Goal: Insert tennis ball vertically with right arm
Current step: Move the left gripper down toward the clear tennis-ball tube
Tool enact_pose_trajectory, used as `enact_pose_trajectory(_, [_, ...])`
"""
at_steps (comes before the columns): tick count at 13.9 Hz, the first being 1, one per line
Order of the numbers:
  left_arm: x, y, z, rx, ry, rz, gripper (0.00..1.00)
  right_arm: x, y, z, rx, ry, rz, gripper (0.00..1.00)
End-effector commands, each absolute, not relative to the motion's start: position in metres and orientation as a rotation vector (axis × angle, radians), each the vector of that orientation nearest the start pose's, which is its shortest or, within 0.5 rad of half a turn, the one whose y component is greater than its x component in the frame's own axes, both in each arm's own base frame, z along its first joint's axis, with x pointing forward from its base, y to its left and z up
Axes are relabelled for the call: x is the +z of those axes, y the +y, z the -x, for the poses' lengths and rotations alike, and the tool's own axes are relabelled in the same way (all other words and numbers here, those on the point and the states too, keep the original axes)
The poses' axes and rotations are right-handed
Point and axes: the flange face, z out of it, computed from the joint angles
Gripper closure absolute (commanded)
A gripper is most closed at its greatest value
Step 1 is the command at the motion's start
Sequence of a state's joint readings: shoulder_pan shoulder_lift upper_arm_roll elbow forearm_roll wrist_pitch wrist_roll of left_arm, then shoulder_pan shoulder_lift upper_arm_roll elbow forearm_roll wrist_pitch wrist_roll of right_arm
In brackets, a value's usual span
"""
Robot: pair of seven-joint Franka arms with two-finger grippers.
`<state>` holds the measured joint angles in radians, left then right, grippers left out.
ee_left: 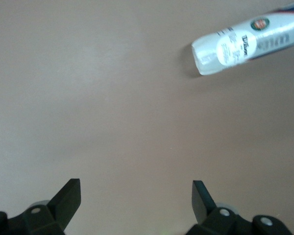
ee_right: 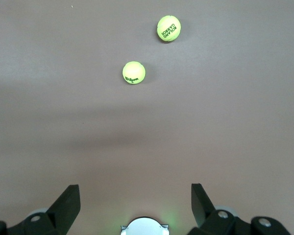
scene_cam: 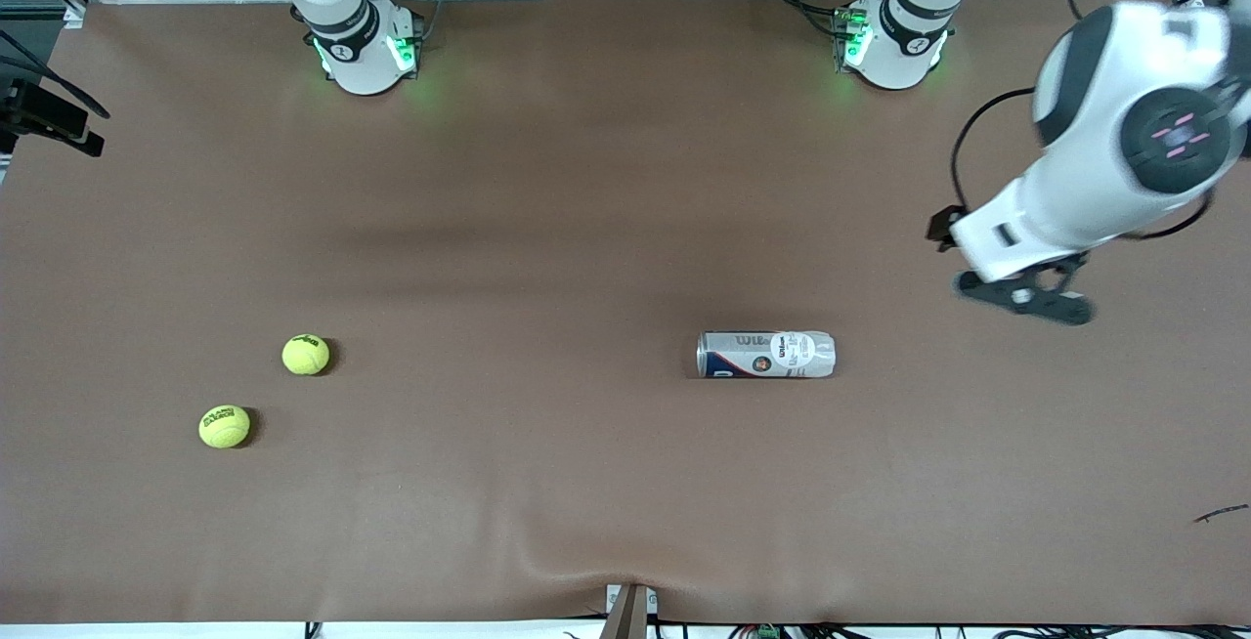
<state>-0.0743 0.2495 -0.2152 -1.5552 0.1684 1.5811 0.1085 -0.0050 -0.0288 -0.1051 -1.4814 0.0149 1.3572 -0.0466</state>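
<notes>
Two yellow-green tennis balls lie on the brown table toward the right arm's end: a Wilson ball (scene_cam: 306, 355) and a Roland Garros ball (scene_cam: 225, 426) nearer the front camera. Both show in the right wrist view (ee_right: 134, 72) (ee_right: 168, 28). A silver-and-white Wilson ball can (scene_cam: 765, 354) lies on its side mid-table and also shows in the left wrist view (ee_left: 245, 46). My right gripper (ee_right: 135, 198) is open and empty, high up off to the side of its own base (scene_cam: 362, 43), and is at the edge of the front view. My left gripper (scene_cam: 1021, 295) (ee_left: 136, 196) is open and empty, over bare table beside the can.
A black camera mount (scene_cam: 49, 116) juts in at the table's edge by the right arm's end. A small dark scrap (scene_cam: 1222, 514) lies near the front corner at the left arm's end. A bracket (scene_cam: 630, 610) sits at the table's front edge.
</notes>
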Motion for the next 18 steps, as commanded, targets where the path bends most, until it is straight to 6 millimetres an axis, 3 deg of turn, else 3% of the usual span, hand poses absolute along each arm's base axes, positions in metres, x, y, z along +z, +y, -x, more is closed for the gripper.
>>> enact_pose_trajectory(1, [0.469, -0.162, -0.604, 0.361, 0.893, 2.851, 0.0, 0.669, -0.052, -0.518, 0.138, 0.087, 3.108, 0.0])
enact_pose_trajectory(3, [0.452, -0.205, -0.595, 0.387, 1.013, 2.777, 0.0, 0.668, -0.057, -0.518, 0.14, 0.101, 3.107, 0.0])
enact_pose_trajectory(9, [0.361, -0.269, -0.606, 0.391, 1.461, 2.416, 0.0, 0.668, -0.058, -0.518, 0.142, 0.103, 3.105, 0.0])
enact_pose_trajectory(12, [0.334, -0.331, -0.588, 0.375, 1.605, 2.187, 0.0, 0.668, -0.059, -0.518, 0.142, 0.104, 3.107, 0.0])
enact_pose_trajectory(13, [0.324, -0.344, -0.59, 0.374, 1.644, 2.123, 0.0, 0.668, -0.059, -0.518, 0.142, 0.106, 3.107, 0.0])
enact_pose_trajectory(18, [0.289, -0.357, -0.606, 0.374, 1.849, 2.013, 0.0, 0.668, -0.059, -0.518, 0.14, 0.106, 3.107, 0.0])
